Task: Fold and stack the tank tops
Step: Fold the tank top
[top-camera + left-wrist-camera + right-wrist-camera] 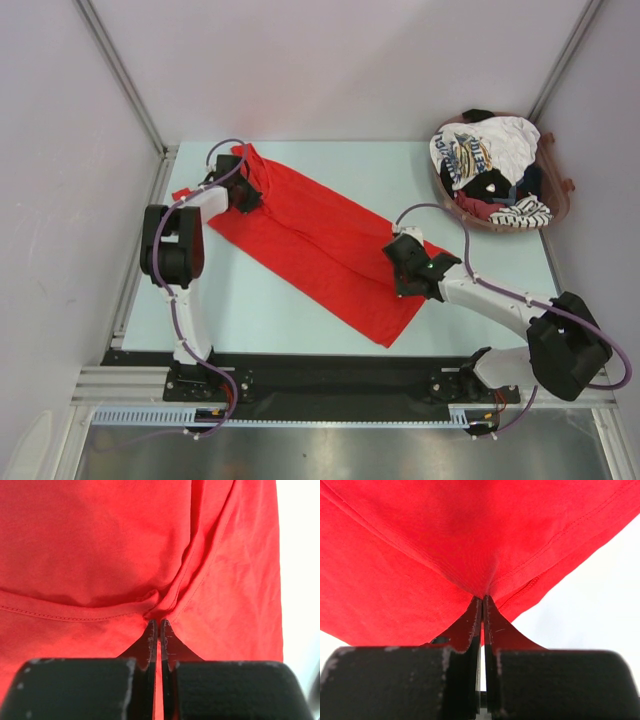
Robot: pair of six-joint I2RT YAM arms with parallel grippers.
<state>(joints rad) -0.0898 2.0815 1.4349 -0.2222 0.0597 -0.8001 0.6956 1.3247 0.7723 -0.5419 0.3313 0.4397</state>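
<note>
The large red tank top lies spread diagonally across the pale table, from far left to near middle. My left gripper is shut on its far left end; in the left wrist view the jaws pinch a bunched hem of the red cloth. My right gripper is shut on its right edge; in the right wrist view the jaws pinch a fold of the red cloth. The other tank tops, white with blue-yellow print, black-and-white striped and dark, lie piled in a basket.
The brownish basket stands at the far right corner of the table. Metal frame posts rise at the far left and far right. The table's front edge is a black rail.
</note>
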